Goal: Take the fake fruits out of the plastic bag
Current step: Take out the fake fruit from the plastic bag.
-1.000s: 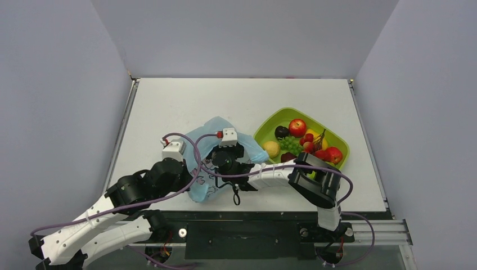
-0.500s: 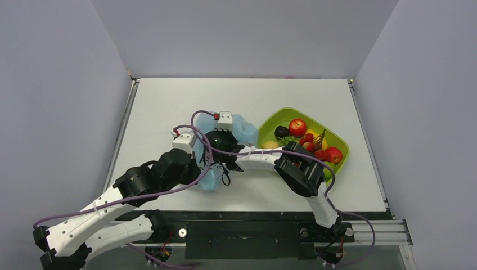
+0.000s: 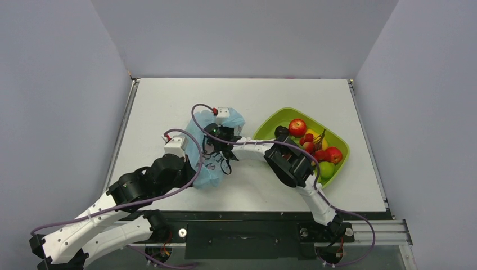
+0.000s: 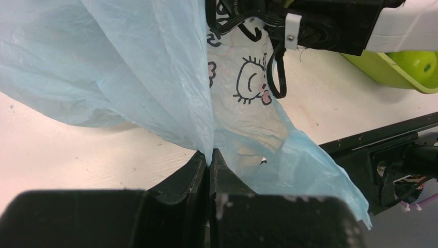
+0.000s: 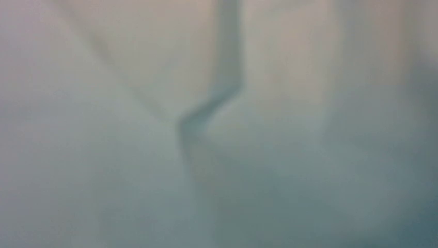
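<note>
In the last second my right gripper (image 3: pixel 215 147) has pushed away from the green tray (image 3: pixel 344 151) and deeper into the plastic bag (image 3: pixel 205 169). That arm's elbow has swung in over the tray's near-left edge. My left gripper (image 4: pixel 209 157) has stayed pinched flat on a fold of the film at the end of the bag farthest from the tray, holding it up off the table so the sack hangs as a loose tent. The right wrist view shows only blurred pale-blue plastic pressed close, so I cannot tell how my right jaws stand, or whether they have anything between them. I read this as another reach for a fruit rather than a lift-out. The fake fruits (image 3: pixel 308 143) I can see all lie in the tray, a green grape cluster among them. Perhaps one is left inside the bag, but no lump shows through it. The bag sits just left of the tray, bunched and narrower than it lay a second ago. It is thin, crinkly and half see-through, with a black cartoon face with pink cheeks on the side facing my left wrist
</note>
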`<state>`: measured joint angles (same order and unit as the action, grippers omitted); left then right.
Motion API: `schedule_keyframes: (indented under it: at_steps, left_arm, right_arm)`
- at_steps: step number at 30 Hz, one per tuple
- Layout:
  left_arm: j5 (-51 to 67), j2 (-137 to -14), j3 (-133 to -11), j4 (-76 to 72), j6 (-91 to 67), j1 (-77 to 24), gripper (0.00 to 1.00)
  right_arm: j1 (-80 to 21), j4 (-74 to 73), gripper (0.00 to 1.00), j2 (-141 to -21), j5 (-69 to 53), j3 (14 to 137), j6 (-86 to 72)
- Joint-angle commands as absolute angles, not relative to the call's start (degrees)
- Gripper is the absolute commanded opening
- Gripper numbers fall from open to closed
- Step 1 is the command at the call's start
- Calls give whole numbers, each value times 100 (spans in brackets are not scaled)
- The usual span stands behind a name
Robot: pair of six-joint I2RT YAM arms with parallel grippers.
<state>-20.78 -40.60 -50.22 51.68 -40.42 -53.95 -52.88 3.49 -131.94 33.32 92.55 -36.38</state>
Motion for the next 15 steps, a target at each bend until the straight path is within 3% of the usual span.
schedule_keyframes:
  at_steps: [1, 2, 9, 15]
  left_arm:
    - [-1992, -3771, -5048, 5613, -4504, -5405, 0]
    - [-2024, -3758, -5046, 5659, -4529, -5410, 0]
    - [-2426, -4056, -5283, 6222, -4514, -5397, 0]
    - [-2760, -4263, -5399, 6439, -4369, -5396, 0]
  right_arm:
    - [-5135, 1363, 52, -12631, 2752, 8583, -3229]
    - [-5147, 1508, 42, -12538, 2685, 8453, -3103]
    - [-5447, 2106, 13, -11582, 2360, 7507, -2472]
    - [-5760, 1812, 5, -10645, 2185, 6850, -2501]
